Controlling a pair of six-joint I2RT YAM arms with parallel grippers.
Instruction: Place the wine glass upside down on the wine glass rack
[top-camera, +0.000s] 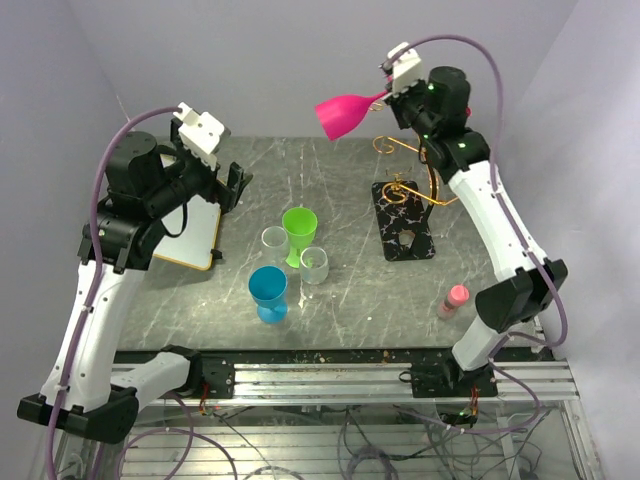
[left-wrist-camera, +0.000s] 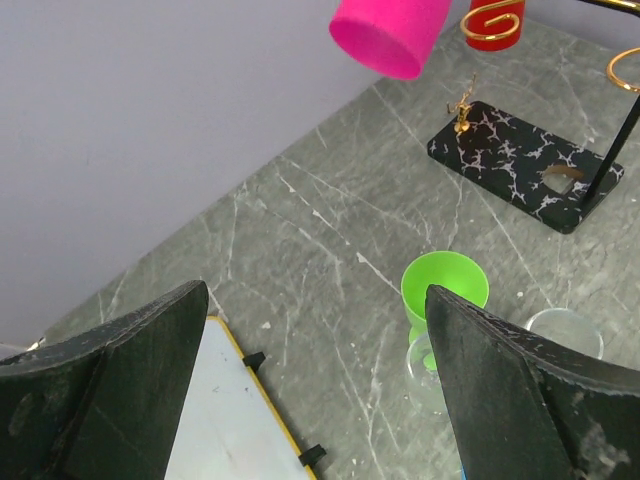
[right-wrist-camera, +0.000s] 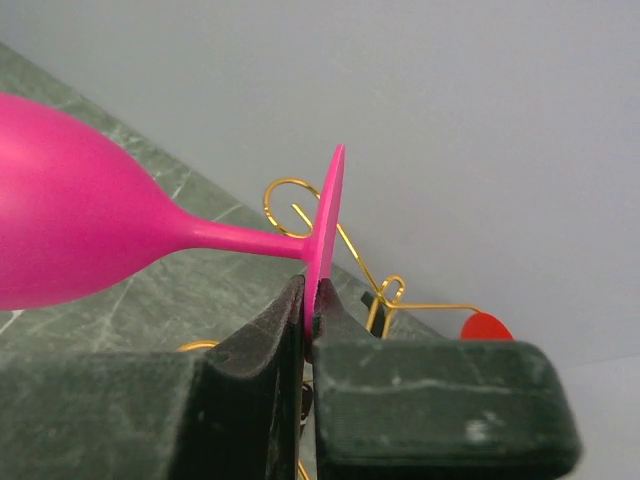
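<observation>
— What's closest to us on the table (top-camera: 180, 320)?

— A blue goblet (top-camera: 268, 292), upright, left of the middle, and a small pink bottle (top-camera: 454, 299) well off to the right. Just behind the goblet is a clear cup (top-camera: 314, 264), then a green goblet (top-camera: 299, 232) with a second clear cup (top-camera: 274, 240) beside it on the left.

— And the left arm?

— The left gripper (top-camera: 236, 186) hangs above the table next to a white board (top-camera: 195, 235). Its fingers are spread wide with nothing between them.

— Where's the wine glass?

— The wine glass (top-camera: 343, 114) is the bright pink one, up in the air at the far side. It lies on its side with the bowl pointing left. The right gripper (right-wrist-camera: 310, 315) is clenched on the rim of its foot. The wine glass rack (top-camera: 403, 225) stands below and to the right, its black marbled base flat on the table. Its gold curls rise just behind the foot, and I can't tell whether they touch
</observation>
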